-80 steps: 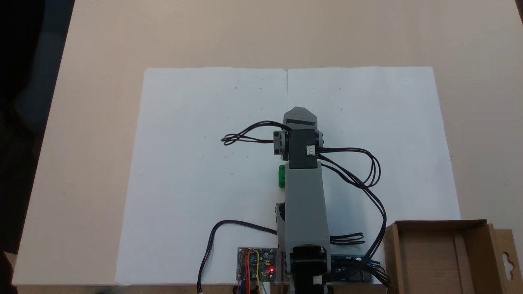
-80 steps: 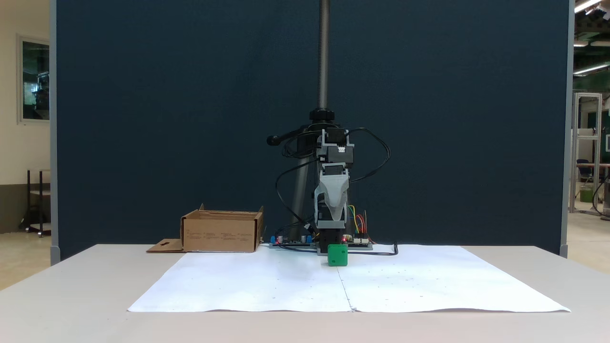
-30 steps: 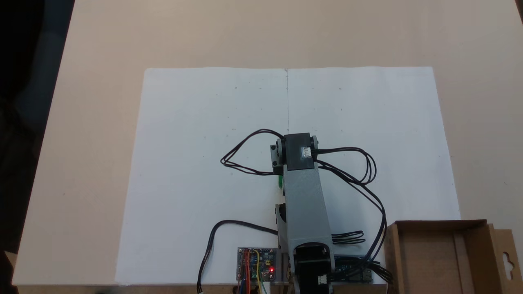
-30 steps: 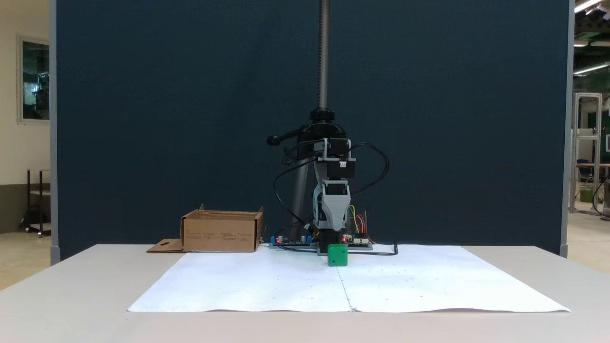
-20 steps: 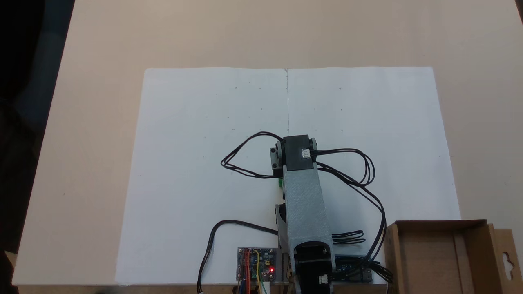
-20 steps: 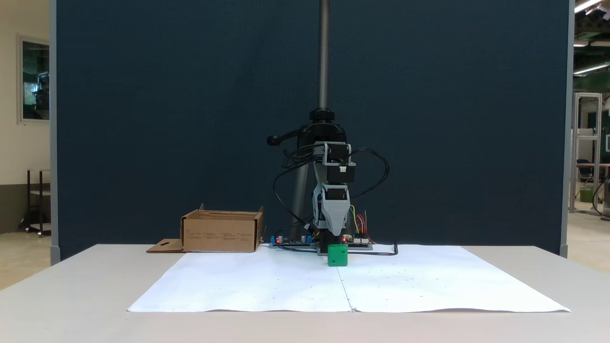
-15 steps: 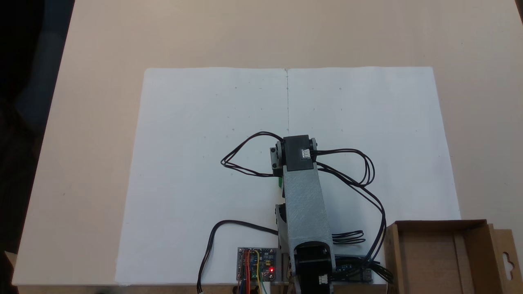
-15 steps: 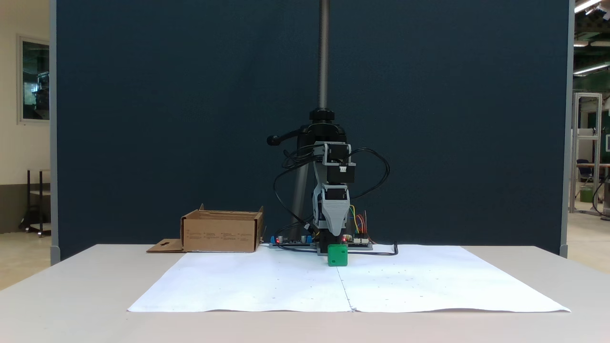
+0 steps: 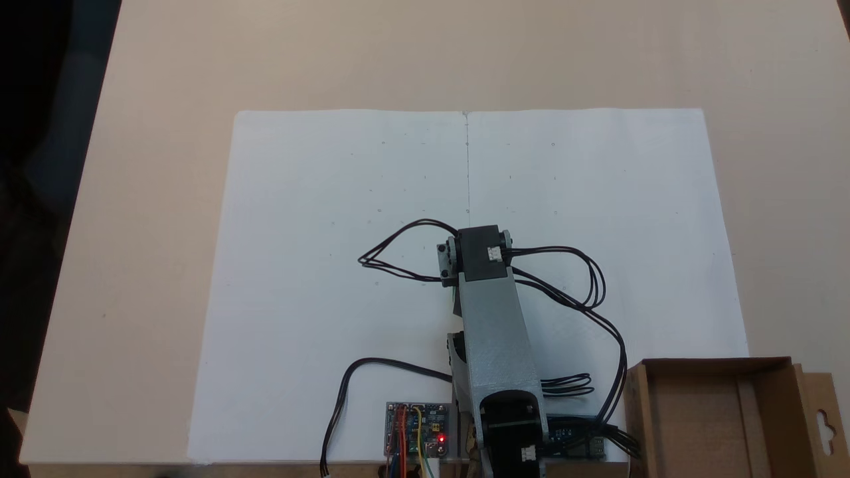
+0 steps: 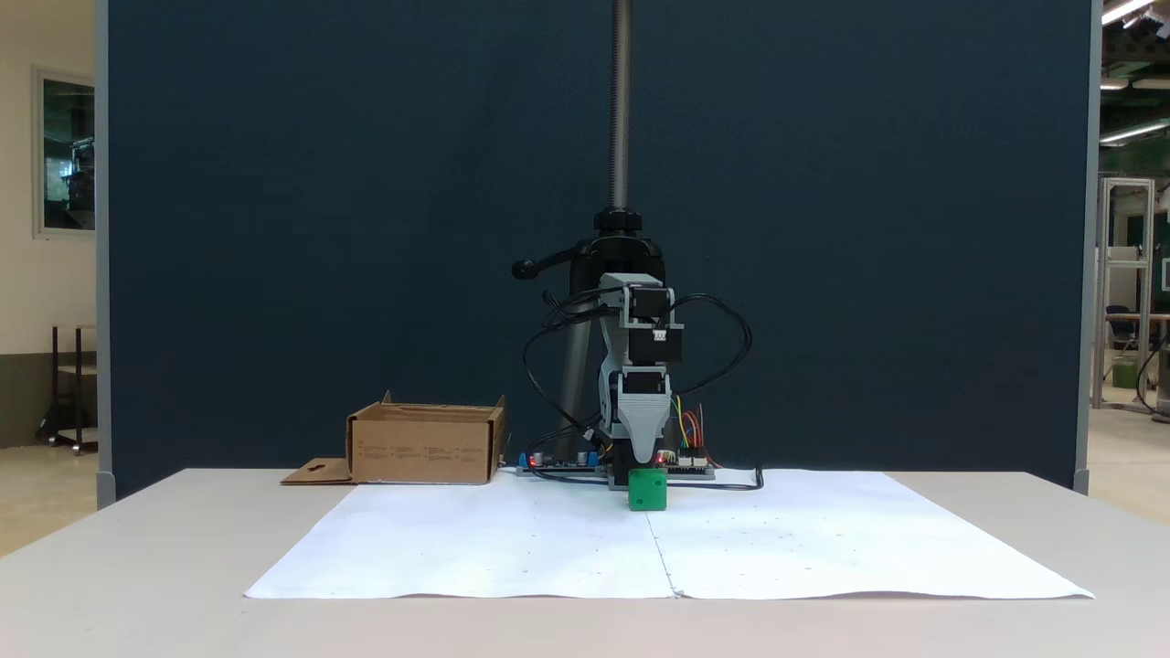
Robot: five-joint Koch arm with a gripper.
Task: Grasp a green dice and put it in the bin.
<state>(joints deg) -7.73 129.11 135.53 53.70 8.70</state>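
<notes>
1. The gripper (image 10: 643, 457) points straight down at the green dice (image 10: 647, 489) in the front-facing fixed view, its tip just above the cube's top face. Its jaws line up one behind the other there, and the arm hides them from above, so I cannot tell whether they stand apart or together.

2. The green dice sits on the white paper sheet (image 10: 512, 548), right at the seam at the sheet's middle, directly below the tip. In the top-down fixed view the grey forearm (image 9: 495, 332) covers it.

3. The step in hand looks like the final descent onto the cube. To do it well, the jaws should be spread wider than the dice before going lower, centred so one lands on each side, and closed on flat faces, not on rounded edges, where the cube could squirt out.

4. The bin (image 9: 714, 418) lies at about 4 o'clock from the arm's wrist in the top-down fixed view, well apart from the dice, its open top facing up and its flap (image 9: 823, 418) at its 3 o'clock side.

5. Black cables (image 9: 597, 285) loop at 3 o'clock of the wrist; a swing toward the bin should avoid snagging them.
</notes>
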